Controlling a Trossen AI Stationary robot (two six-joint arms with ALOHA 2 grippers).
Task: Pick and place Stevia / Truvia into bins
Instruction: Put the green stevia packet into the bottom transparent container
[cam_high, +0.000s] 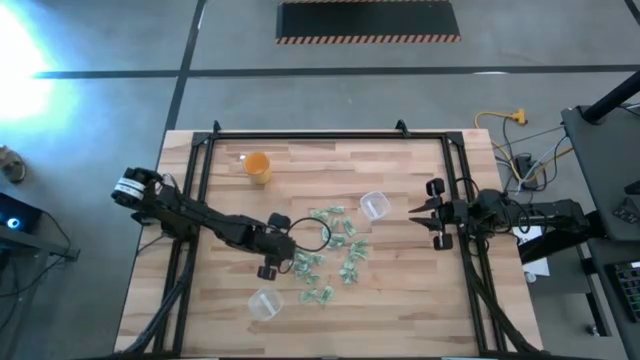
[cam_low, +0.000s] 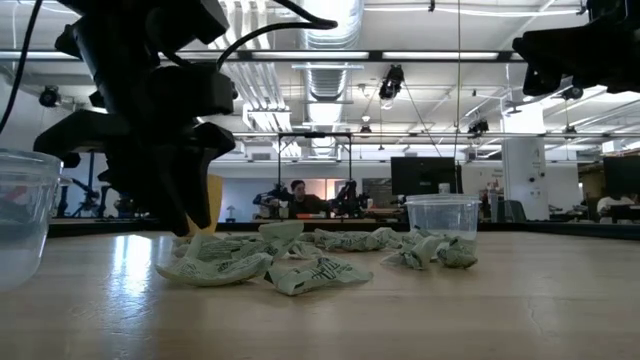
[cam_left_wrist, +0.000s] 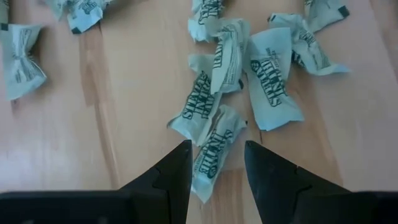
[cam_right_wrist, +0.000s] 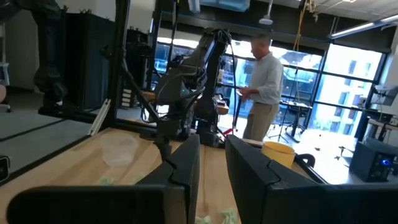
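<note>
Several pale green and white Stevia sachets lie flat and crumpled in a loose heap at the table's middle; they also show in the low view. My left gripper points down at the heap's left edge, just above the table. It is open, with one sachet lying between its fingertips; I see no touch. One clear cup stands right of the heap, another near the front. My right gripper waits open and empty at the table's right edge.
An orange cup stands at the far left of the table. A black metal frame runs along the table's edges. A person stands in the room beyond the table. Bare wood lies at the front right.
</note>
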